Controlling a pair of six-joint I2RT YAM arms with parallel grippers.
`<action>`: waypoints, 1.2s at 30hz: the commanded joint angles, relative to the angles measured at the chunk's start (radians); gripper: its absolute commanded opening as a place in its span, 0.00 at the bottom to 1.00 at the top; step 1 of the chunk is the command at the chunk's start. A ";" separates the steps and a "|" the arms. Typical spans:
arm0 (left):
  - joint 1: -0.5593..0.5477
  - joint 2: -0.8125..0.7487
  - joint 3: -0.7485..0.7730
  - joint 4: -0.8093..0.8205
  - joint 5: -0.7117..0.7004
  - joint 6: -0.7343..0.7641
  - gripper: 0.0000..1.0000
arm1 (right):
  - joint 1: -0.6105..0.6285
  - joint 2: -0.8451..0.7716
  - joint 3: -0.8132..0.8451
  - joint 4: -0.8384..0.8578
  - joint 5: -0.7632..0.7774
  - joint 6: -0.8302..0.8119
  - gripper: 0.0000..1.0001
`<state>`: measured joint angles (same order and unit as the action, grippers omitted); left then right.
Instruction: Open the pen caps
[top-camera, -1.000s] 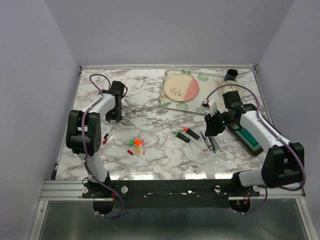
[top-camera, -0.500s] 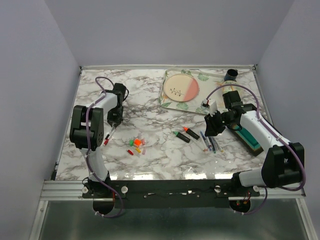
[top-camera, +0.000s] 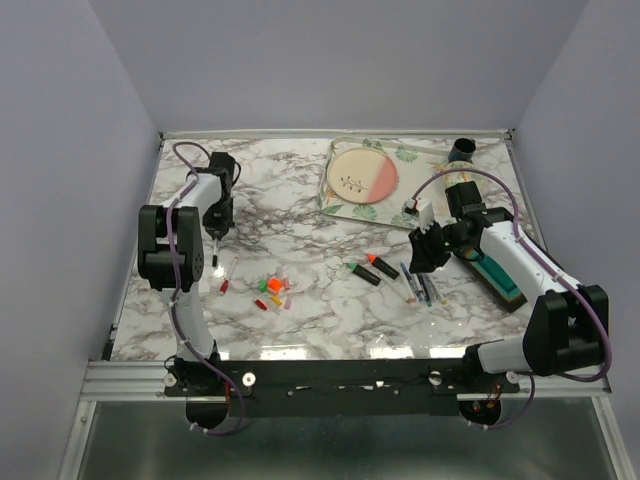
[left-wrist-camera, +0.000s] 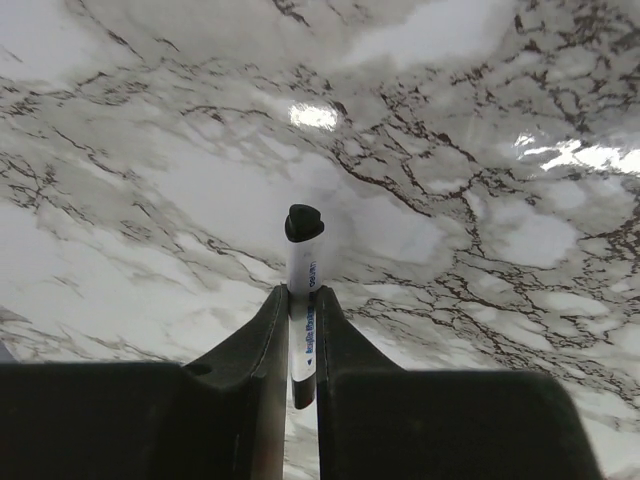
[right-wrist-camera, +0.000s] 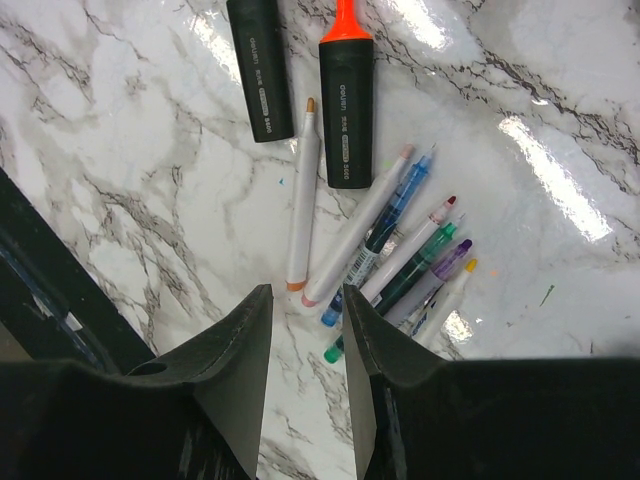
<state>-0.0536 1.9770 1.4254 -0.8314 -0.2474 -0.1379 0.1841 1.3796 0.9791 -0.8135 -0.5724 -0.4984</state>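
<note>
My left gripper (left-wrist-camera: 302, 300) is shut on a thin white pen (left-wrist-camera: 303, 290) with blue print. The pen's black cap (left-wrist-camera: 304, 222) sticks out past the fingertips, above the marble. From above, this gripper (top-camera: 214, 243) is at the left side of the table. A red-capped pen (top-camera: 225, 284) lies just in front of it. Several loose caps (top-camera: 273, 290) in orange, green, red, pink and yellow lie mid-table. My right gripper (right-wrist-camera: 305, 300) is open and empty above several thin uncapped pens (right-wrist-camera: 400, 250). Beside them lie an orange-capped highlighter (right-wrist-camera: 346, 95) and a black highlighter (right-wrist-camera: 259, 70).
A patterned tray (top-camera: 340, 205) with a pink plate (top-camera: 362, 175) sits at the back. A dark cup (top-camera: 463, 150) stands at the back right corner. A green case (top-camera: 497, 272) lies under my right arm. The table's left edge is close to my left arm.
My left arm has moved slightly, and its gripper has just closed on the white pen. The red-capped pen lies slightly further right. My right arm has not moved.
</note>
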 joint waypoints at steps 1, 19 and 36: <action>0.028 -0.013 0.047 0.032 0.086 -0.012 0.05 | 0.002 -0.011 0.027 -0.026 -0.032 -0.014 0.42; -0.323 -0.498 -0.505 0.827 0.991 -0.547 0.00 | 0.078 -0.264 -0.046 -0.063 -0.398 -0.359 0.45; -0.779 -0.458 -0.591 1.405 0.461 -0.773 0.00 | 0.083 -0.192 -0.100 0.298 -0.546 0.220 0.57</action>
<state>-0.7979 1.5135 0.8356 0.4316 0.4114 -0.8692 0.2638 1.1740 0.8959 -0.6731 -1.0714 -0.5179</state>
